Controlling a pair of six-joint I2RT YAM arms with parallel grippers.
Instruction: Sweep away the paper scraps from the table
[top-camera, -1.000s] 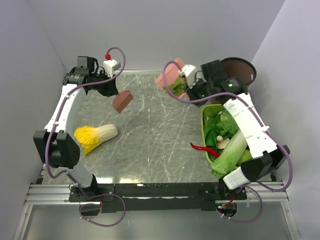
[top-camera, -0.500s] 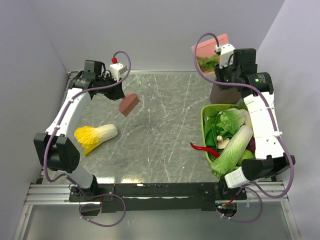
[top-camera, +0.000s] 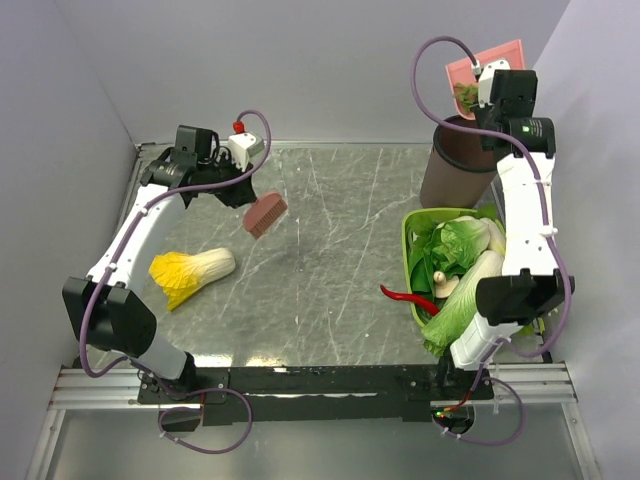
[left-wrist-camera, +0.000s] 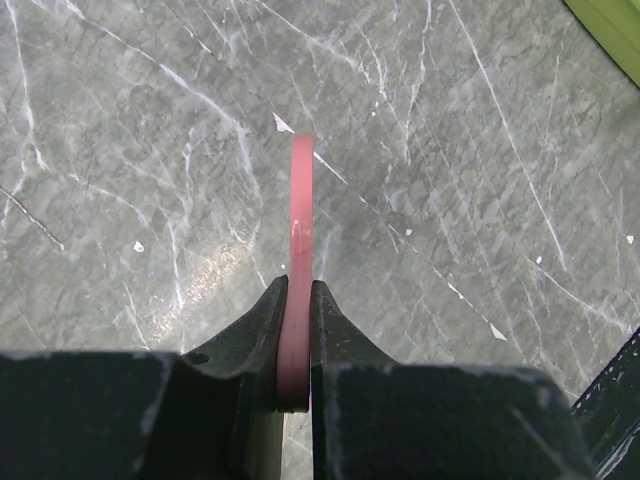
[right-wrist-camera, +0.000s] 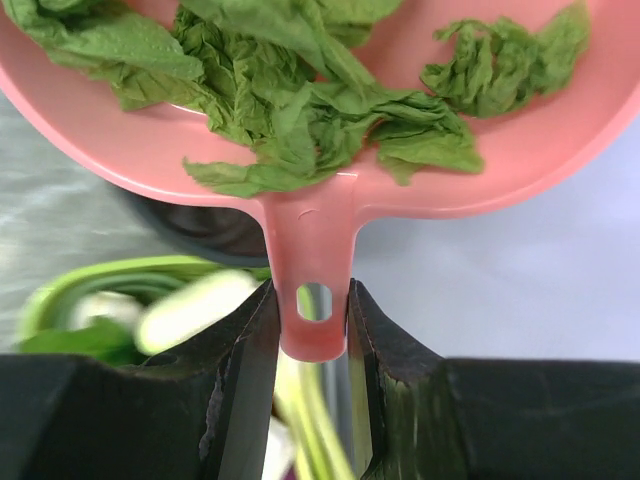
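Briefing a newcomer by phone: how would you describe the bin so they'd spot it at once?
Go to the far right corner of the table, just behind the green basket of vegetables. The bin stands there under the raised pink dustpan. It is the only tall, dark brown, round container.

Marble table (top-camera: 320, 295), cabbage (top-camera: 192, 271), green basket (top-camera: 408, 236)

Even light, soft shadows, sheen on table (left-wrist-camera: 200, 285), right wrist background blurred
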